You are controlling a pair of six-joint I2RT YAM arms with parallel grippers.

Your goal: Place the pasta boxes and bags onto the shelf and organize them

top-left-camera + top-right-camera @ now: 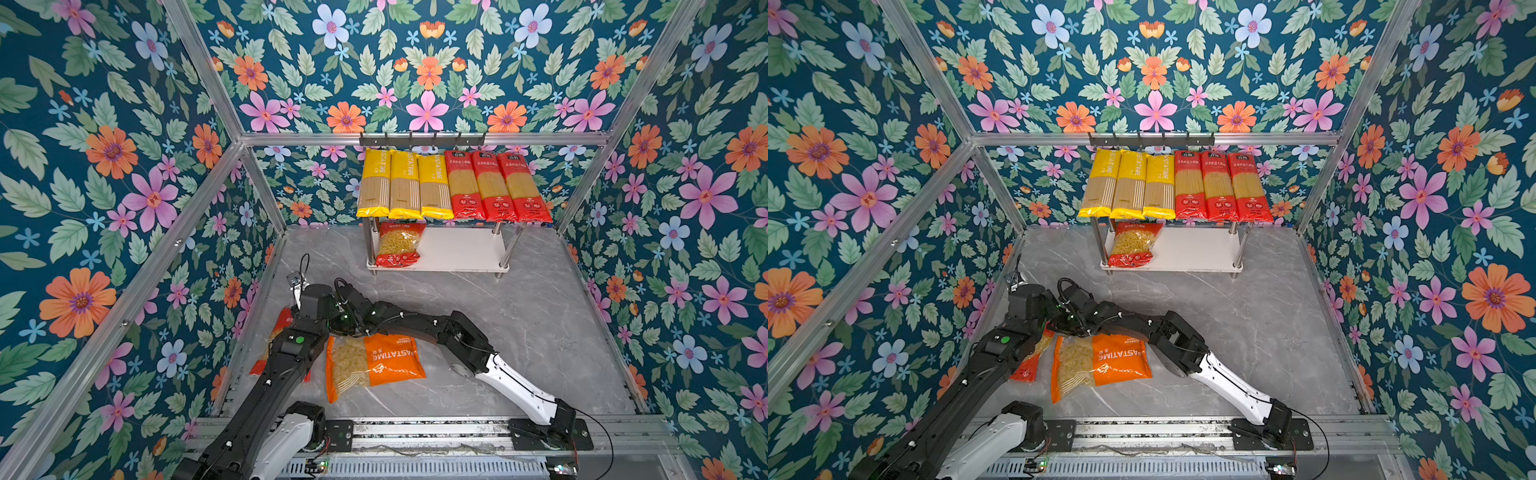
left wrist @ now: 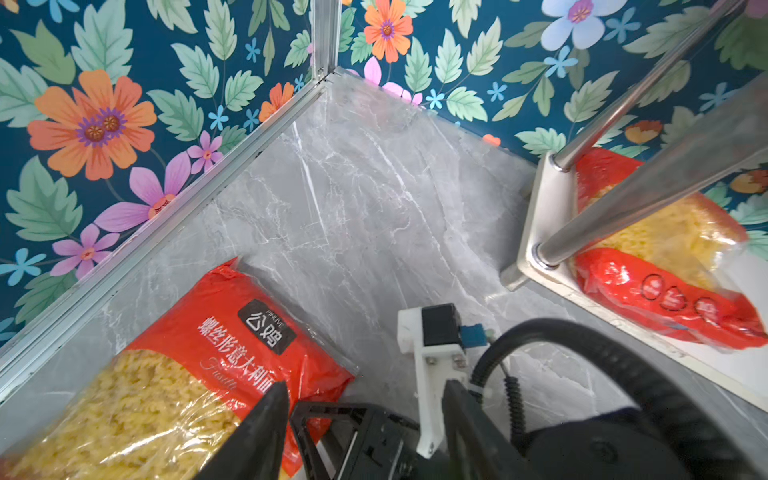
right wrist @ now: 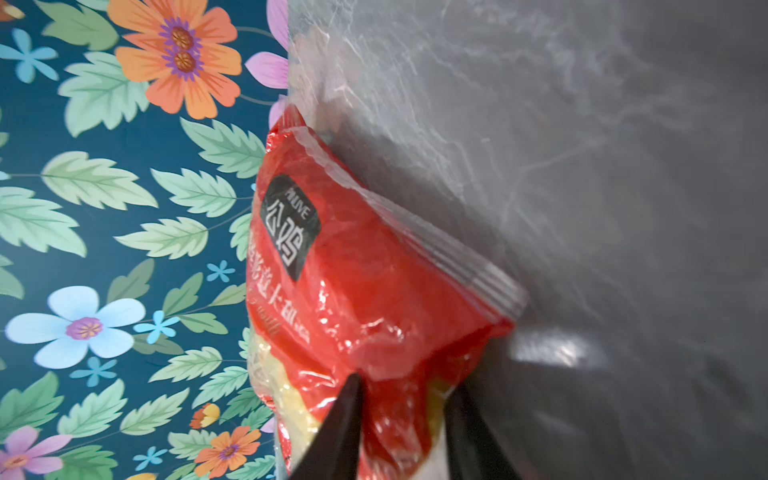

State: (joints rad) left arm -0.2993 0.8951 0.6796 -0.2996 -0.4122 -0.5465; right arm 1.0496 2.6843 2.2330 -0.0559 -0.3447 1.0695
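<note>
My L gripper hangs w/ jaws apart. R arm reaches across just beside it, R gripper pinching the red bag.

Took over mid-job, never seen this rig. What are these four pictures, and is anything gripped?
Two robot arms with two-finger grippers work on a marble table. Both top views look down from two overhead cameras; the other two come from wrist cameras. The shelf carries three yellow packs, three red packs and, below, a shelved red bag. An orange bag lies on the table. The right gripper pinches a loose red bag by the left wall; the left gripper is open close by.
</note>
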